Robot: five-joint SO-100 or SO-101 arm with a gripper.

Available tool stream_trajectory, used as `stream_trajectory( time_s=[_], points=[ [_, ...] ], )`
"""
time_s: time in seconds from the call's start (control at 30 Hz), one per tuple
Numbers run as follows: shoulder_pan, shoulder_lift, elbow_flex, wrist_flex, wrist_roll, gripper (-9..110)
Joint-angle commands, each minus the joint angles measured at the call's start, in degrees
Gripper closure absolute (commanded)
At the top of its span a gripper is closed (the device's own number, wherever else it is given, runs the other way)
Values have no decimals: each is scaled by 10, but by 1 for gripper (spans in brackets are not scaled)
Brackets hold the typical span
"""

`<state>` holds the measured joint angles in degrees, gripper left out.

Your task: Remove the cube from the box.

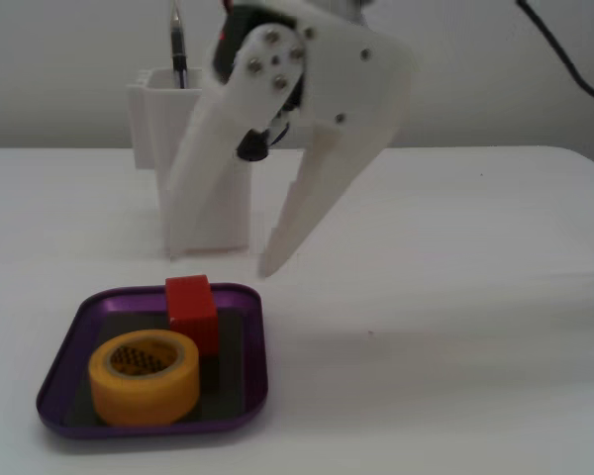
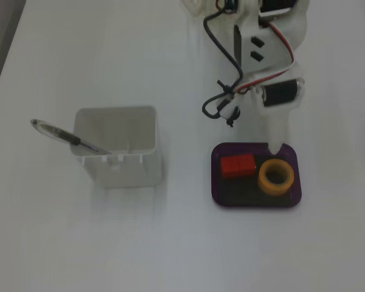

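Observation:
The red cube (image 1: 191,305) (image 2: 238,165) sits in the purple box (image 1: 129,295) (image 2: 217,182), against the box's far rim in the low fixed view. A yellow tape roll (image 1: 144,396) (image 2: 263,177) lies beside it in the box. My white gripper (image 1: 223,262) (image 2: 274,141) hangs open in the air with nothing between its fingers. In the low fixed view its tips are higher than the cube and nearer the camera. In the top-down fixed view one fingertip (image 2: 273,148) reaches the box's upper rim near the tape roll, right of the cube; the other finger is hidden.
A tall white container (image 1: 147,129) (image 2: 128,170) holding a pen (image 1: 178,45) (image 2: 67,137) stands behind the box in the low view, partly covered by my gripper. Arm cables (image 2: 219,106) hang beside the gripper.

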<state>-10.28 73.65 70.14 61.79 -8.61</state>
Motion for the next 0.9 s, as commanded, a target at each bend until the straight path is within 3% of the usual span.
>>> stream_trajectory(
  time_s=[0.0, 0.37, 0.87],
  points=[
    [11, -38, -68, 2, 2, 84],
    [66, -104, -97, -4, -5, 84],
    [65, -157, -97, -7, -6, 85]
  ],
)
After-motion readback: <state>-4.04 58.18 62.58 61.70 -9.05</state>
